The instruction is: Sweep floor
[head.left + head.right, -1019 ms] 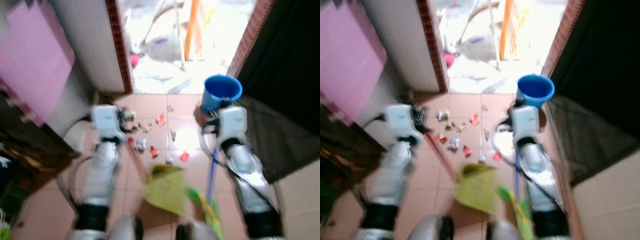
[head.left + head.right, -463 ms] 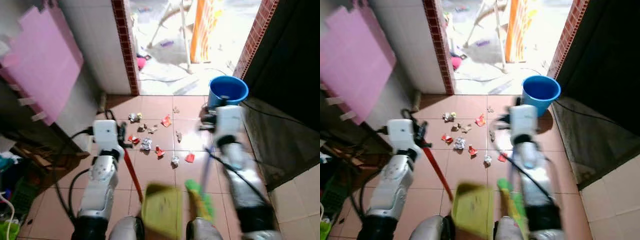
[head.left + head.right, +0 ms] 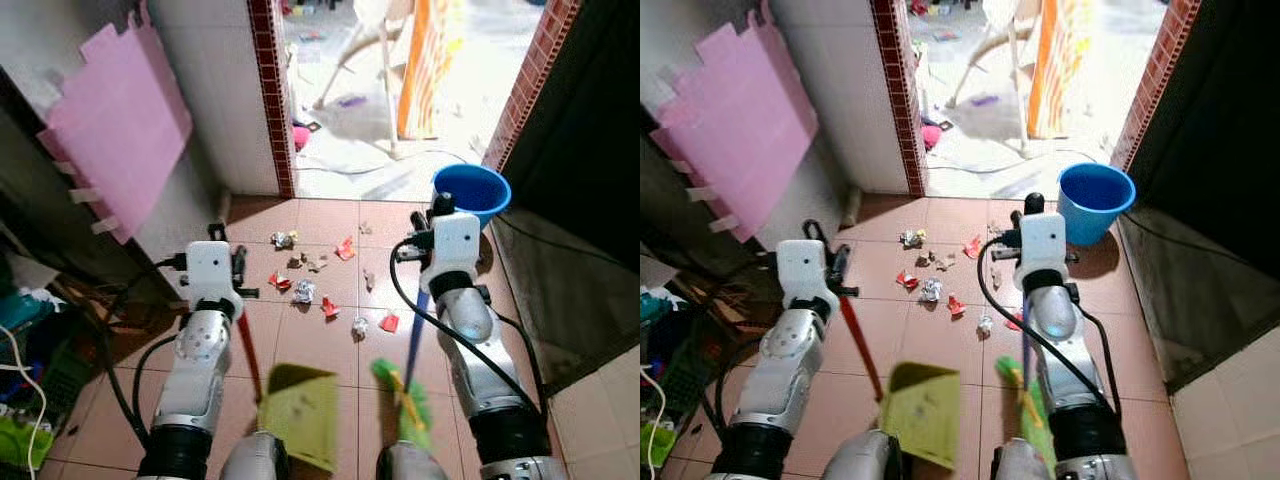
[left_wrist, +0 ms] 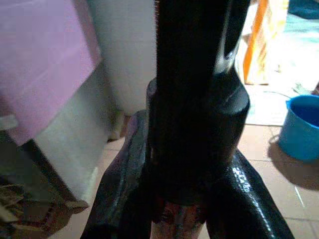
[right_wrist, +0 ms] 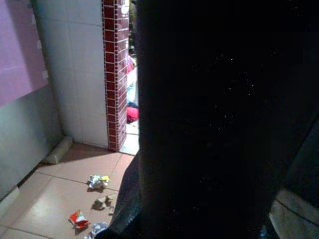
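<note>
Scraps of litter (image 3: 302, 291) lie scattered on the terracotta floor tiles (image 3: 330, 345) just ahead of me, red, white and brown bits. My left gripper (image 3: 224, 268) is shut on the red handle (image 3: 248, 355) of a yellow-green dustpan (image 3: 300, 412), which hangs low near my feet. My right gripper (image 3: 428, 238) is shut on the blue handle (image 3: 416, 325) of a broom, whose green head (image 3: 402, 395) sits beside the dustpan. In the left wrist view the black fingers (image 4: 124, 169) close round the reddish handle (image 4: 177, 216). The right wrist view is mostly dark, with litter (image 5: 97, 181) on the floor.
A blue bucket (image 3: 470, 195) stands by the doorway at the right. A pink foam sheet (image 3: 115, 130) leans on the left wall. The red-tiled door jamb (image 3: 270, 100) opens to a bright yard with a white chair (image 3: 365, 50). Clutter and cables (image 3: 30, 340) fill the left.
The whole picture has shifted and sharpened as the camera moved. Both grippers still hold their tools. The litter lies where it was.
</note>
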`<state>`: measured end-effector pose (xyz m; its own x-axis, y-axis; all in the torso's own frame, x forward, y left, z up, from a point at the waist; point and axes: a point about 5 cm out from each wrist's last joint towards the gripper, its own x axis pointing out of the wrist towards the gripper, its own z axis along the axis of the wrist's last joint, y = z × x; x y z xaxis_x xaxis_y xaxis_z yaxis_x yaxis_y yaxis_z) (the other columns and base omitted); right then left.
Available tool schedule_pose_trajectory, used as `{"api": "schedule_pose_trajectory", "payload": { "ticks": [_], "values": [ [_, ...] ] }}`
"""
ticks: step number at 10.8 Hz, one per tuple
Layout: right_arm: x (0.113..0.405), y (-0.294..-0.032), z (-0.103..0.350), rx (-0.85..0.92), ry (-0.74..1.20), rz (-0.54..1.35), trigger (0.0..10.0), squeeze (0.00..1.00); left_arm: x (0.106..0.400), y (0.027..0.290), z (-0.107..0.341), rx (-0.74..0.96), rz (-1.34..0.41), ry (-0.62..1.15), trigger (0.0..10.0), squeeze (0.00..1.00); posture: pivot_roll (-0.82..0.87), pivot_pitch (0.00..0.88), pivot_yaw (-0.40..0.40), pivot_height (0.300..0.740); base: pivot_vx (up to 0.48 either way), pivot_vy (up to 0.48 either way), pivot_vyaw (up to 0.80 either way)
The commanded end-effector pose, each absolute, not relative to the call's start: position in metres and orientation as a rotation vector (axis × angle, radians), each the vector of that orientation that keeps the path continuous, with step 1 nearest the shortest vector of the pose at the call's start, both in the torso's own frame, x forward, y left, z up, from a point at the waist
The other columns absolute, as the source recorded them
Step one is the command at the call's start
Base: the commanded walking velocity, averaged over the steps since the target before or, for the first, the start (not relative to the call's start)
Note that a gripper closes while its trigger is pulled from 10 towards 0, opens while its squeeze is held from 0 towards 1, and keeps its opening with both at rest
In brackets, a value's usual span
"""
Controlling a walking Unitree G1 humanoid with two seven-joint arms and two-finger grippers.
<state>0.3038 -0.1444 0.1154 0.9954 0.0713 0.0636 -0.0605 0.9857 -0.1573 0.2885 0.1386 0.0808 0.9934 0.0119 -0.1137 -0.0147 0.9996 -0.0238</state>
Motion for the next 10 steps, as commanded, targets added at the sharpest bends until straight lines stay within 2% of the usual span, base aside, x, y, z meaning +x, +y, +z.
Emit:
{"api": "schedule_pose_trajectory", "payload": {
  "ticks": [1, 3, 4, 6, 7, 10],
  "values": [
    [0.307, -0.144, 0.123, -0.172, -0.105, 0.07, 10.0, 0.0, 0.291, 0.14, 0.088, -0.037, 0.026, 0.074, 10.0, 0.0, -0.03, 0.005, 0.068, 0.74, 0.0, 0.0, 0.0],
    [0.31, -0.146, 0.123, -0.179, -0.093, 0.098, 10.0, 0.0, 0.293, 0.128, 0.092, -0.071, 0.002, 0.057, 10.0, 0.0, -0.02, 0.027, -0.008, 0.74, 0.0, 0.0, 0.22],
    [0.312, -0.148, 0.126, -0.209, -0.089, 0.128, 10.0, 0.0, 0.295, 0.124, 0.094, -0.06, 0.014, 0.034, 10.0, 0.0, -0.02, 0.03, -0.087, 0.74, 0.0, 0.0, 0.0],
    [0.319, -0.144, 0.133, -0.256, -0.086, 0.167, 10.0, 0.0, 0.298, 0.122, 0.098, -0.069, 0.044, 0.017, 10.0, 0.0, -0.02, 0.04, -0.152, 0.74, 0.0, 0.0, 0.0],
    [0.321, -0.136, 0.138, -0.251, -0.098, 0.188, 10.0, 0.0, 0.298, 0.119, 0.099, -0.061, 0.039, 0.018, 10.0, 0.0, -0.03, 0.04, -0.145, 0.74, 0.0, 0.0, 0.0],
    [0.308, -0.13, 0.129, -0.191, -0.101, 0.153, 10.0, 0.0, 0.286, 0.131, 0.097, -0.043, -0.017, 0.064, 10.0, 0.0, -0.02, 0.071, 0.012, 0.74, 0.0, 0.0, 0.0]
  ]
}}
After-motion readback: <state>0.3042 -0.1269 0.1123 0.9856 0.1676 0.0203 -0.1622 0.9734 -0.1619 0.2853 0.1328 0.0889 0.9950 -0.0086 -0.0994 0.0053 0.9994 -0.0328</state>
